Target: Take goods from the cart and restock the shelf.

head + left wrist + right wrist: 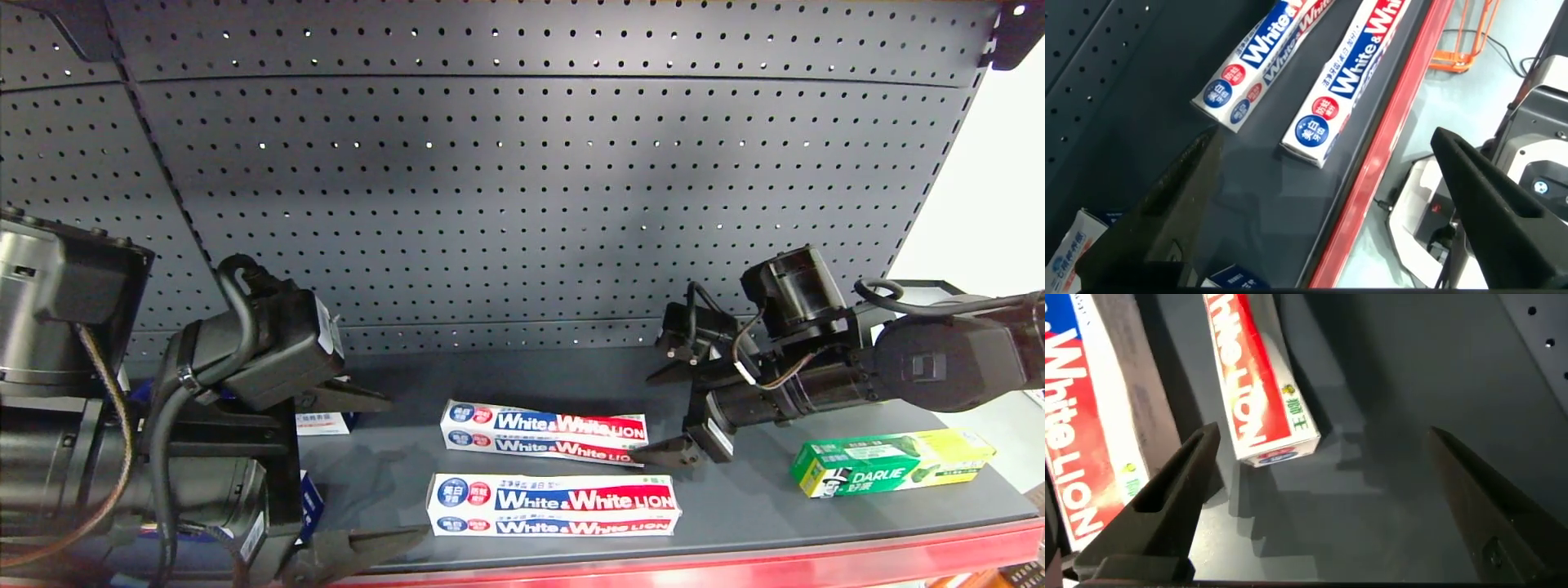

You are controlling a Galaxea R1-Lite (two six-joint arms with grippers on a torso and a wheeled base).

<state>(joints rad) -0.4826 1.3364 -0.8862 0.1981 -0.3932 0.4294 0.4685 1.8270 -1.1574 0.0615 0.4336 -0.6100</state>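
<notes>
two white toothpaste boxes lie flat on the dark shelf [759,506], lengthwise left to right. the near white box [553,505] sits close to the red front lip [816,555]. the far white box [545,433] lies just behind it, slightly skewed, and the two are apart. in the left wrist view the near one [1355,73] runs alongside the lip and the far one [1259,61] sits beside it. a green toothpaste box [891,462] lies at the right end of the shelf, well apart from the white pair.

the right gripper [643,415] hangs low over the shelf between the white boxes and the green one, pointing left. its jaws are spread wide and hold nothing. in its own wrist view [1323,434] the right end of the far box [1261,384] reaches into the gap, nearer one finger [1167,498] than the other, with no squeeze on it. the near box [1086,416] runs past outside that finger.

the left gripper [400,467] sits at the left end of the shelf, pointing right at the white boxes. its jaws gape wide too, and they are empty. one finger [359,549] lies out by the front lip.

behind the left arm a small blue-and-white box [322,422] rests on the shelf. the wall at the back is a dark pegboard [522,204]. past the lip, lower down, an orange wire frame [1466,37] stands on the floor.
</notes>
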